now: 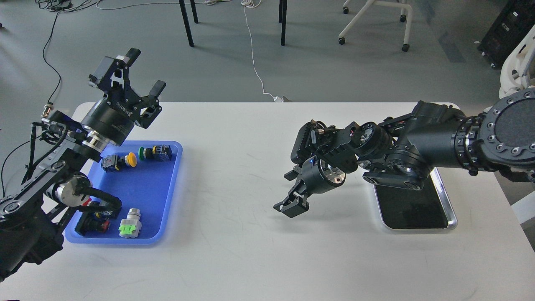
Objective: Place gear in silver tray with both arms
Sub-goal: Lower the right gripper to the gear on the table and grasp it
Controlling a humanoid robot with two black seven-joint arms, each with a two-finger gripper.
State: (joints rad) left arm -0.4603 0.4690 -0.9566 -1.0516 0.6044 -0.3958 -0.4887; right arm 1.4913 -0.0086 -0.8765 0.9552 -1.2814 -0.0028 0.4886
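Blue plastic tray [167,196] of parts lay just below your open, empty left gripper [144,79]; right gripper [292,190], likewise open, hung left of the shiny silver tray [443,196].

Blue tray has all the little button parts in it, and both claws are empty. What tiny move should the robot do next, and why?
Probably lower the left claw toward a part in the blue tray, such as the yellow-capped button. That claw is open, raised above the tray's far edge and holding nothing. The silver tray looks empty, and the right claw hangs open over bare table.
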